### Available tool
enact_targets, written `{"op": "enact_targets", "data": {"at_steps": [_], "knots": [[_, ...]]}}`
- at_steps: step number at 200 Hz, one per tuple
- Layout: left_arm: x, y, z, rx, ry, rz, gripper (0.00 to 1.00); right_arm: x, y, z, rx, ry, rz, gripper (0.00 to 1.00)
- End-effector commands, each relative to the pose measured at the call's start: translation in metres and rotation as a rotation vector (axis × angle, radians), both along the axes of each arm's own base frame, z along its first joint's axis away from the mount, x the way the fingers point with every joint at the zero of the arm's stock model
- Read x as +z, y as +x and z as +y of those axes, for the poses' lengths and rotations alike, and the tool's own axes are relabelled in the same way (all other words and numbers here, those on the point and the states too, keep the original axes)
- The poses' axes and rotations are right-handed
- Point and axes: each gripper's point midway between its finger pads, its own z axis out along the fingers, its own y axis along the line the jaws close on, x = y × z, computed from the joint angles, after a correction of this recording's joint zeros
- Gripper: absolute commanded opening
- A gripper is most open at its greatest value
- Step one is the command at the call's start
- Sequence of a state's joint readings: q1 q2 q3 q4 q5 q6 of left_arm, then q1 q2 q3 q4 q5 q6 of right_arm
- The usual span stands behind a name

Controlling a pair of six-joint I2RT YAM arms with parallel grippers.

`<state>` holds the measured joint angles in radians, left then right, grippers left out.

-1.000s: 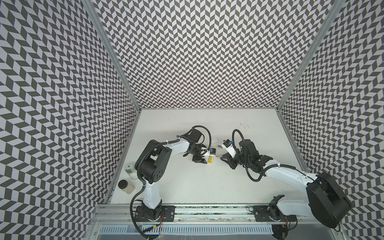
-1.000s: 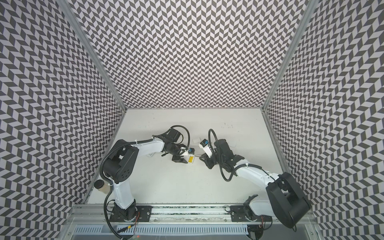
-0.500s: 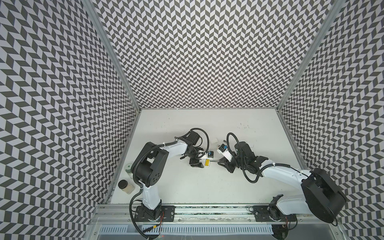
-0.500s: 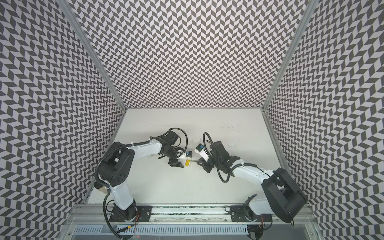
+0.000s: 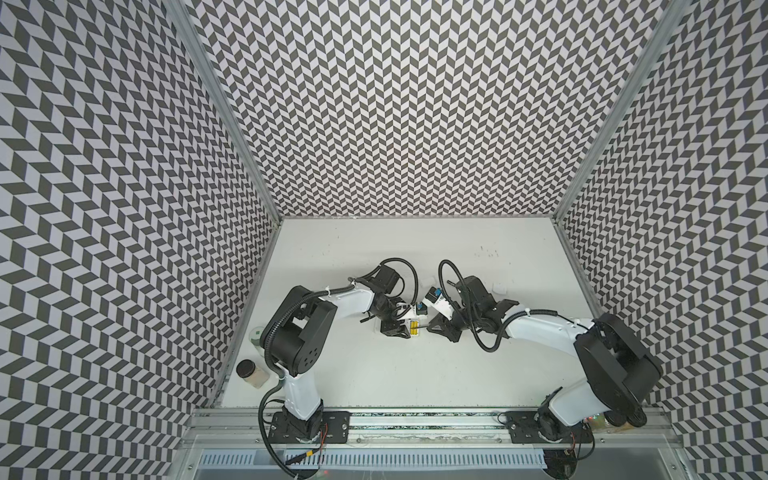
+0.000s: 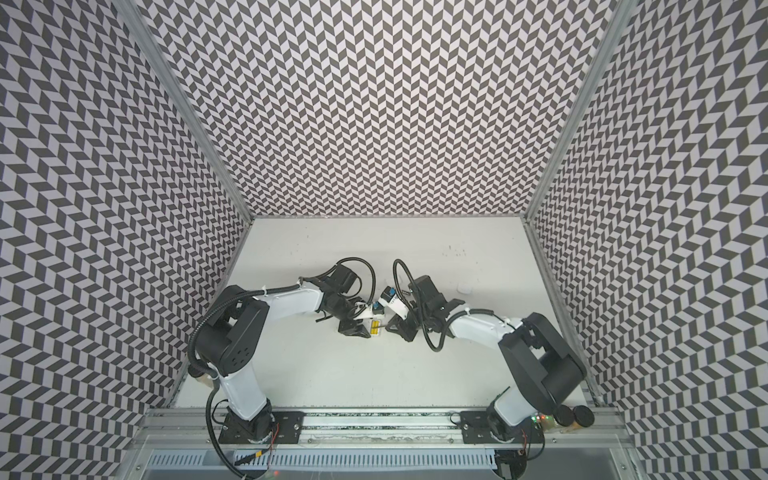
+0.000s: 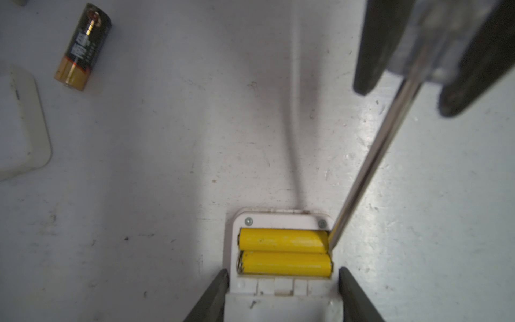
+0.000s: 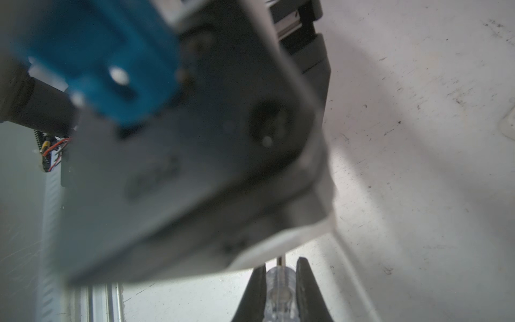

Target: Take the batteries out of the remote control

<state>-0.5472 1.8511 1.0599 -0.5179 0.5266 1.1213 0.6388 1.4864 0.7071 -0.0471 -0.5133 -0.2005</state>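
The right gripper is clenched on one screwdriver, whose tip sits in the remote. The left gripper flanks the remote; whether it grasps, I cannot tell. Two yellow batteries lie inside the remote; one black battery and one cover lie on the desk, well apart from it.

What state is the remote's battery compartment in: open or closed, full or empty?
Open and full: the cover lies aside, and two yellow batteries sit side by side in the remote.
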Motion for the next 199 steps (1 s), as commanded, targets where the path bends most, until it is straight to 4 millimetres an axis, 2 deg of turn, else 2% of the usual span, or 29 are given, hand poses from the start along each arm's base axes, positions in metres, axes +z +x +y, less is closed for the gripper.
{"op": "enact_targets", "data": {"at_steps": [1,37,57,81,141,179,199], "knots": [[-0.024,-0.036,0.017,0.016,0.089,0.14,0.57,0.002,0.0,0.009,0.047,0.012,0.004,0.0],[-0.021,-0.021,0.027,0.147,0.136,0.142,0.49,-0.003,0.001,0.007,0.057,-0.024,0.024,0.0],[-0.026,-0.025,0.035,0.146,0.164,0.128,0.49,-0.007,0.002,0.007,0.054,-0.03,0.028,0.0],[-0.024,-0.024,0.034,0.155,0.163,0.139,0.49,-0.007,0.0,0.005,0.064,-0.042,0.031,0.0],[-0.028,-0.002,0.042,0.203,0.214,0.064,0.5,0.006,-0.008,0.004,0.089,-0.009,0.001,0.0],[-0.03,0.003,0.046,0.23,0.226,0.057,0.52,-0.003,-0.007,0.003,0.088,-0.044,0.03,0.0],[-0.035,-0.002,0.046,0.211,0.23,0.054,0.51,-0.003,-0.003,0.006,0.082,-0.034,0.024,0.0]]}}
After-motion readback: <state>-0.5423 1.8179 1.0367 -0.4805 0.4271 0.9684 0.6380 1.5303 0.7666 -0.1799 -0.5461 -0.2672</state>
